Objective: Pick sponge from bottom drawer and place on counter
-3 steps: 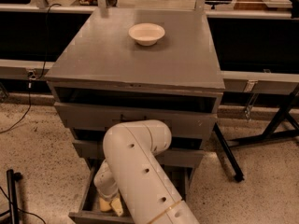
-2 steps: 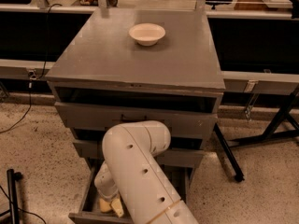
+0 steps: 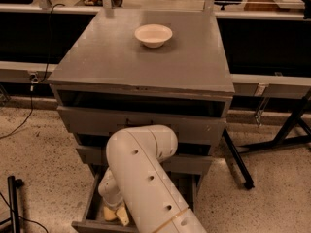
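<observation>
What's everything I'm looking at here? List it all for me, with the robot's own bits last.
counter: one, matte grey, top of the drawer cabinet.
bowl: one, white, on the counter near its far edge.
upper drawers: two, grey, stacked under the counter.
bottom drawer: one, grey, pulled out at floor level.
pale yellow pieces: two, inside the bottom drawer under the arm; I cannot tell whether they are sponge or robot pads.
black frame legs: black, on the floor to the right of the cabinet.
floor: speckled beige, all around the cabinet.
arm: one, white, reaching down into the bottom drawer.
end effector: one, inside the bottom drawer, mostly hidden by the arm.
</observation>
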You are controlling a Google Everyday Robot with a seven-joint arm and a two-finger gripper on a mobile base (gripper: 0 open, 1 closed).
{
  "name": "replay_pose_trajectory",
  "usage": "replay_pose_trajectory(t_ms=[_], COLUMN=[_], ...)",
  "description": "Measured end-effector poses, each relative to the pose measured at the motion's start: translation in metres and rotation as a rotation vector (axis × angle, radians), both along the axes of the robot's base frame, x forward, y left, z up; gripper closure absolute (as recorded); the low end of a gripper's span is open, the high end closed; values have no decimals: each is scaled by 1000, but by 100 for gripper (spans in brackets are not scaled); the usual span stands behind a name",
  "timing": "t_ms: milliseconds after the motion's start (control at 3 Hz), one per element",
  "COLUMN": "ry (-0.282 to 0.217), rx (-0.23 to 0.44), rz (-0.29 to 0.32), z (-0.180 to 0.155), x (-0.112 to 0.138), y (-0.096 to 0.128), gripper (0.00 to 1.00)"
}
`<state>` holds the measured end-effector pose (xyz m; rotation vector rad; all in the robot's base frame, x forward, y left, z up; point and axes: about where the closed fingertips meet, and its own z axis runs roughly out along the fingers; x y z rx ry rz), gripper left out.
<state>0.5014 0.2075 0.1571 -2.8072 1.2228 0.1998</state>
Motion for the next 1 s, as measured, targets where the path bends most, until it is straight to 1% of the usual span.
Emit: replay_pose_trajectory(t_ms=[333, 667, 1000], ry=[0, 0, 0], rx=[0, 0, 0], rz=[0, 0, 0], z=[3, 4, 4], x=[0, 0, 0], y=[0, 0, 0], gripper=[5, 0, 0])
